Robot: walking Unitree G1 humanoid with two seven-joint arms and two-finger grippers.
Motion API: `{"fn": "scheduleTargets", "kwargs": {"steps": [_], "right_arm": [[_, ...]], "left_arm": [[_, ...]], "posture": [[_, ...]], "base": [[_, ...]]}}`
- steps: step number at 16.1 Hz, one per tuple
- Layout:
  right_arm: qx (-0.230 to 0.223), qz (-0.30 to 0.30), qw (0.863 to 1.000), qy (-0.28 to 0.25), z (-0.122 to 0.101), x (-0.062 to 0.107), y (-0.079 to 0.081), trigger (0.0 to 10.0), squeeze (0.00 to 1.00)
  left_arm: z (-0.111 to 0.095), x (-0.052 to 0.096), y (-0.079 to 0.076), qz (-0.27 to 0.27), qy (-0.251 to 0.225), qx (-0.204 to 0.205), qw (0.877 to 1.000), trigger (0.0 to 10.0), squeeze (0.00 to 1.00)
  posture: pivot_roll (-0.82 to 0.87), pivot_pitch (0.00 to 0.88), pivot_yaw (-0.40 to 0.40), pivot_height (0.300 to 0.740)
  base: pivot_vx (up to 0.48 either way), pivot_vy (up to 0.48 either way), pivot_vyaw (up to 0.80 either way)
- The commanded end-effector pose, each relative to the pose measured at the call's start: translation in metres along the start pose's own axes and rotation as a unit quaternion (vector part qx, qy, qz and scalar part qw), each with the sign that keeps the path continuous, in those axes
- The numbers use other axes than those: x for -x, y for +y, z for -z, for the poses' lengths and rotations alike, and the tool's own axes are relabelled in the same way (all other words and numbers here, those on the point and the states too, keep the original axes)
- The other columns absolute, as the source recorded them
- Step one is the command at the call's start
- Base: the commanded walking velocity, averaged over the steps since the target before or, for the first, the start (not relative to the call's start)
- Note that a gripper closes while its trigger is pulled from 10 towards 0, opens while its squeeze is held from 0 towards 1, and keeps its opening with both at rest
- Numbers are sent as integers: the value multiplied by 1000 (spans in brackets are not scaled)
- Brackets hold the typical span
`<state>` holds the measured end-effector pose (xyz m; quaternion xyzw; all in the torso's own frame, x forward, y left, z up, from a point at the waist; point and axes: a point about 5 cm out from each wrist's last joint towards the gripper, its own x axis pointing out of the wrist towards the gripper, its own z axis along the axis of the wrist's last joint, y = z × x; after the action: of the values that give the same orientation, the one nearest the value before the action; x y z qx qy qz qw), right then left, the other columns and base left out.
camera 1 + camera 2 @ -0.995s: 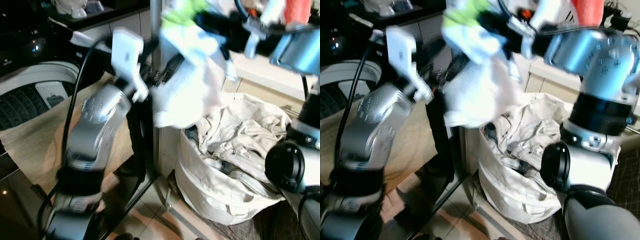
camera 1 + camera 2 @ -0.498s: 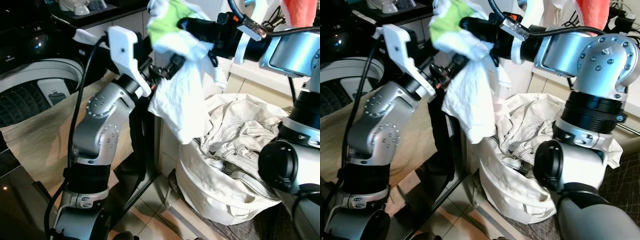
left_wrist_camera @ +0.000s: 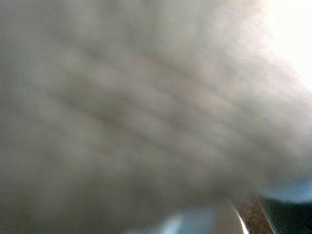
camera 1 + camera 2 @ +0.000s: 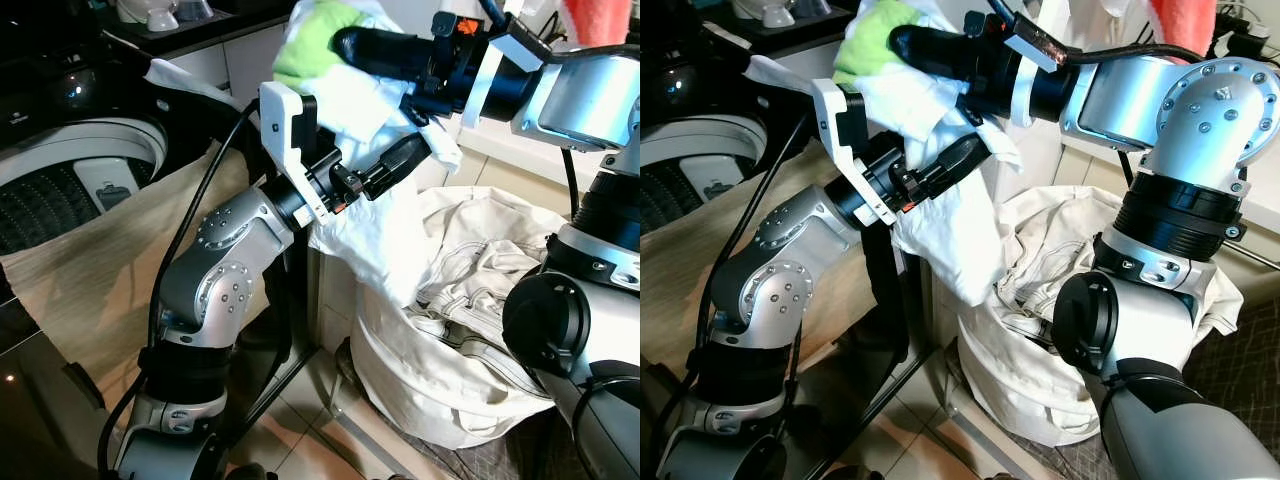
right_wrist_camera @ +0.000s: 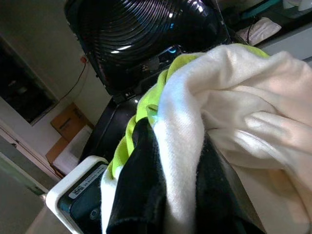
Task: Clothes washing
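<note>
A laundry corner of a home. Shown by the top-loading washing machine (image 4: 70, 185) with its lid up, a cloth hamper (image 4: 450, 390) heaped with pale clothes (image 4: 480, 270), a white and green garment (image 4: 940, 210) lifted above it, tiled floor (image 4: 320, 430), and cups on a dark shelf (image 4: 190, 25) behind.

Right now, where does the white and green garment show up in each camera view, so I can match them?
Left eye view: garment top centre, hanging over the basket.
Right eye view: garment upper centre, left of the basket.
Left wrist view: blurred pale cloth close up, likely the garment.
Right wrist view: garment bunched across the right gripper.
Shared landmark: the basket.
</note>
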<state>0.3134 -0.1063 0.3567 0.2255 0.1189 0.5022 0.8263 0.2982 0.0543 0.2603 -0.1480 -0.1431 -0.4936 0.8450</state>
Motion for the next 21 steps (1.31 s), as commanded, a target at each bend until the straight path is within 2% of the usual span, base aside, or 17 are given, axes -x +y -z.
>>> {"fn": "scheduleTargets", "kwargs": {"steps": [1, 3, 8, 12, 21], "right_arm": [[20, -21, 1000, -8, -6, 0, 13, 0, 0], [20, -21, 1000, -8, -6, 0, 13, 0, 0], [16, -20, 1000, -12, -6, 1, 13, 0, 0], [8, -15, 1000, -23, -7, 3, 11, 0, 0], [5, -10, 999, -31, -7, 4, 10, 0, 0]], "left_arm": [[3, -3, 4, -15, 10, 0, 1000, 0, 0], [2, -2, 9, -31, 11, -4, 999, 0, 0], [3, 1, 8, -27, 15, 7, 1000, 0, 0], [-4, 1, 10, -29, -18, 20, 999, 0, 0], [-5, 3, 9, -10, -19, 25, 999, 0, 0]], "posture": [[-49, 0, 13, 740], [-49, 0, 13, 740], [-47, 0, 14, 740], [-47, 0, 17, 740], [-47, 0, 25, 740]], "base": [[0, 0, 0], [0, 0, 0], [0, 0, 0], [0, 0, 0], [0, 0, 0]]}}
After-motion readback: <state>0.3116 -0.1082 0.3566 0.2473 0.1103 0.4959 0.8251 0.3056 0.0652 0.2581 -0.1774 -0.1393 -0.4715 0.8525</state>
